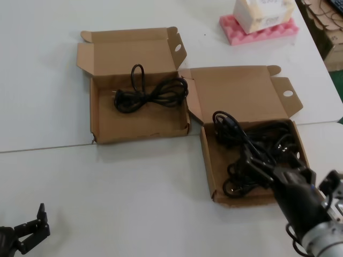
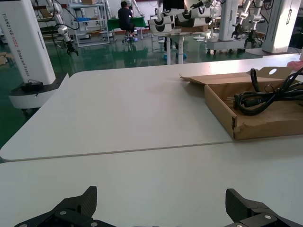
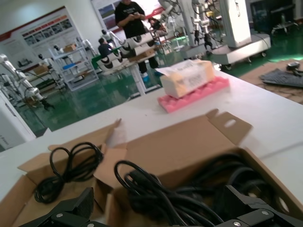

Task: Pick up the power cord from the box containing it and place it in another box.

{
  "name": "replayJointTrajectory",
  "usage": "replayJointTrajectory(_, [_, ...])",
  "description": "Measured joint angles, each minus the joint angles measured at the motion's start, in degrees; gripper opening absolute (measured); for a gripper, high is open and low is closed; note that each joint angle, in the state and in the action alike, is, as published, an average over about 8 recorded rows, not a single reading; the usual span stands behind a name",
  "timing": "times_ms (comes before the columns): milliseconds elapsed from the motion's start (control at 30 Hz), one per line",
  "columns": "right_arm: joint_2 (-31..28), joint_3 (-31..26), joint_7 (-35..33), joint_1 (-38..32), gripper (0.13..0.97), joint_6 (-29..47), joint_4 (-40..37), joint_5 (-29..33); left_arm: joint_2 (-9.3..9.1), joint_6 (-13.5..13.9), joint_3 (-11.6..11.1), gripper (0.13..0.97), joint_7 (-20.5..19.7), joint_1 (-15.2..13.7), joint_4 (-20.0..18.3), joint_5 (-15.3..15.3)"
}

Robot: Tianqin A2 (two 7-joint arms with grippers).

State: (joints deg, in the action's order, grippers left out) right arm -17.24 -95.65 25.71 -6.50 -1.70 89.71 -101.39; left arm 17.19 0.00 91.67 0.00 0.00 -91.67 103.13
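Observation:
The power cord, slim and black in loose loops, lies in another box at the far left with its lid open. The box containing the big mass of black cables is the near-right brown box. My right gripper hangs open well above that mass, with nothing between its spread fingers. The left gripper hangs open above the near-left table edge, nothing in it.
A pink foam pad with a white carton sits at the back right. Stacked cardboard lies beyond the table's right edge. A seam between two tabletops runs across, just in front of the left box.

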Motion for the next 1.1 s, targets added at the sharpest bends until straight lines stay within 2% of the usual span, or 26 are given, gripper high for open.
replayJointTrajectory(333, [0.0,2.9,0.0,4.7,0.966,1.2,1.4,-1.3,0.0,0.0,0.0,0.966,0.0,0.0,0.0,0.0])
replayJointTrajectory(1100, [0.0,3.0,0.0,4.9,0.966,1.3,1.5,-1.3,0.0,0.0,0.0,0.966,0.0,0.0,0.0,0.0])
